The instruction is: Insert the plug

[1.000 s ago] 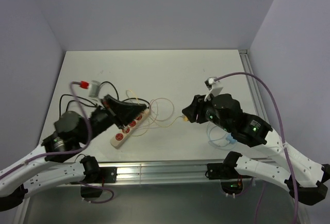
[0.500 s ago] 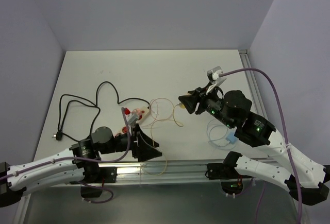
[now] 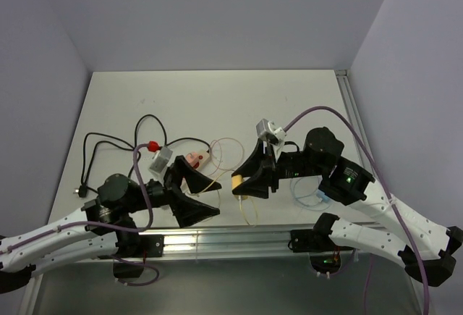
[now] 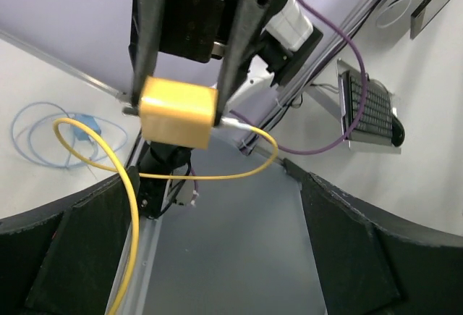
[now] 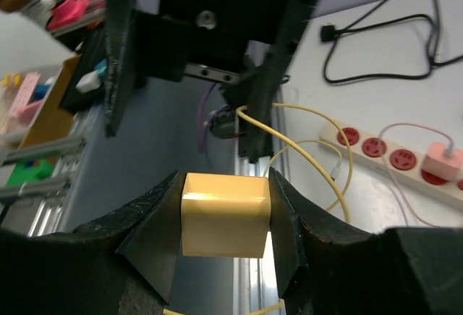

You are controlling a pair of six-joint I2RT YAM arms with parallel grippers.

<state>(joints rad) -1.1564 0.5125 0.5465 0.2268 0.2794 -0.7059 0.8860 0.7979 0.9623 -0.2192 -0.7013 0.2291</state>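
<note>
Plug (image 5: 223,213) clamped in right jaws, left jaws spread wide, empty, power strip (image 5: 376,148) beyond

Pwr strip (image 3: 204,157) mostly under L hand (image 3: 217,203)

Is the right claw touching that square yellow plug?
Touching. The right wrist view shows the right gripper pressing both sides of the square yellow plastic plug, with no gap.

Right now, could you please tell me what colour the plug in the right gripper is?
The boxy plug is pale yellow, clearest in the right wrist view.
</note>
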